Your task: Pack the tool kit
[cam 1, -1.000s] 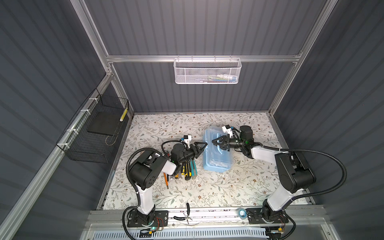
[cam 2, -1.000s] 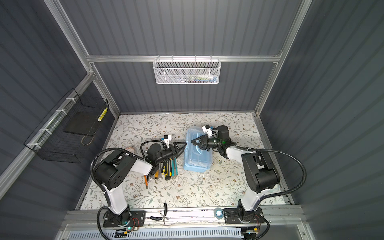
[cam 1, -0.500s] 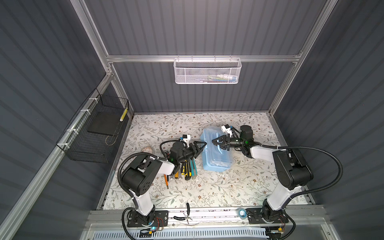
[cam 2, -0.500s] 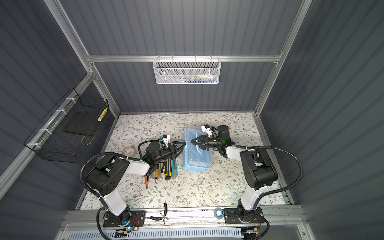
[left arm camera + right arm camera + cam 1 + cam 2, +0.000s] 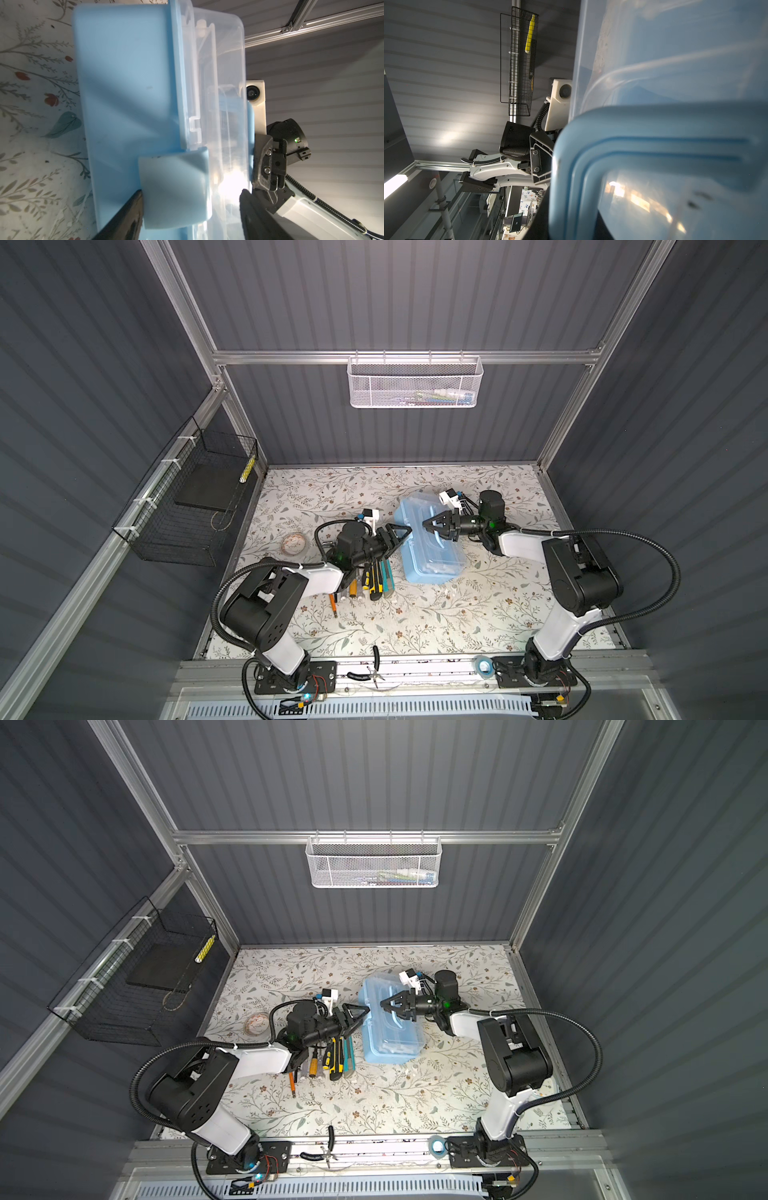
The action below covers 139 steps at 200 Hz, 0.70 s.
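Observation:
The tool kit's light-blue box (image 5: pixel 432 560) (image 5: pixel 392 1042) lies on the floral mat in both top views, its clear lid down. My right gripper (image 5: pixel 434 527) (image 5: pixel 571 224) is shut on the box's light-blue handle (image 5: pixel 591 166) on top of the lid. At the box's left side my left gripper (image 5: pixel 400 532) (image 5: pixel 191 207) is open. One finger sits against the lower edge of the blue latch (image 5: pixel 174 187), the other above the lid. Screwdrivers and utility knives (image 5: pixel 372 578) (image 5: pixel 330 1058) lie in a row left of the box, partly under my left arm.
A tape roll (image 5: pixel 294 542) lies near the mat's left edge. A black wire basket (image 5: pixel 195 506) hangs on the left wall and a white mesh basket (image 5: pixel 415 381) on the back rail. Pliers (image 5: pixel 376 668) and a blue tape roll (image 5: pixel 483 665) rest on the front rail.
My left arm's elbow has swung to the left and nearer the front. Both grippers have stayed at the box, the right one still holding the handle.

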Each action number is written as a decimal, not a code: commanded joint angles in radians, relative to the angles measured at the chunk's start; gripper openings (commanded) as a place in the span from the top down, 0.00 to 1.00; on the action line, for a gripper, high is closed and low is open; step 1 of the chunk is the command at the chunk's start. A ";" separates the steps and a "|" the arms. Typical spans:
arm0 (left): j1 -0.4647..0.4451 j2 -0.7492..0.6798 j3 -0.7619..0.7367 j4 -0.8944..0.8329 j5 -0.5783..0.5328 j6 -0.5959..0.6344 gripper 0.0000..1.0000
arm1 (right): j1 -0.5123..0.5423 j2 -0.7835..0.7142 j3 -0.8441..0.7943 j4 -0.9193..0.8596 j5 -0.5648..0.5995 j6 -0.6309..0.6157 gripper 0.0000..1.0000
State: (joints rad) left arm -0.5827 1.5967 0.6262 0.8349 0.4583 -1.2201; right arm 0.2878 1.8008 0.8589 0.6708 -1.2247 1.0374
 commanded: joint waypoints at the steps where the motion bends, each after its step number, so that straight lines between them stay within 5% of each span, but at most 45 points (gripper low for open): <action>1: -0.055 -0.165 0.072 0.420 0.242 0.044 0.28 | 0.064 0.164 -0.103 -0.163 0.220 -0.277 1.00; 87: 0.007 -0.340 0.068 0.203 0.246 0.133 0.27 | 0.029 0.126 -0.109 -0.231 0.292 -0.300 1.00; 139: 0.011 -0.405 0.142 -0.268 0.162 0.392 0.22 | 0.025 0.011 -0.091 -0.386 0.350 -0.355 1.00</action>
State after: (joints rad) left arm -0.5789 1.2022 0.7116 0.8505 0.6518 -0.9997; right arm 0.3096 1.7477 0.8536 0.5621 -1.0843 0.9936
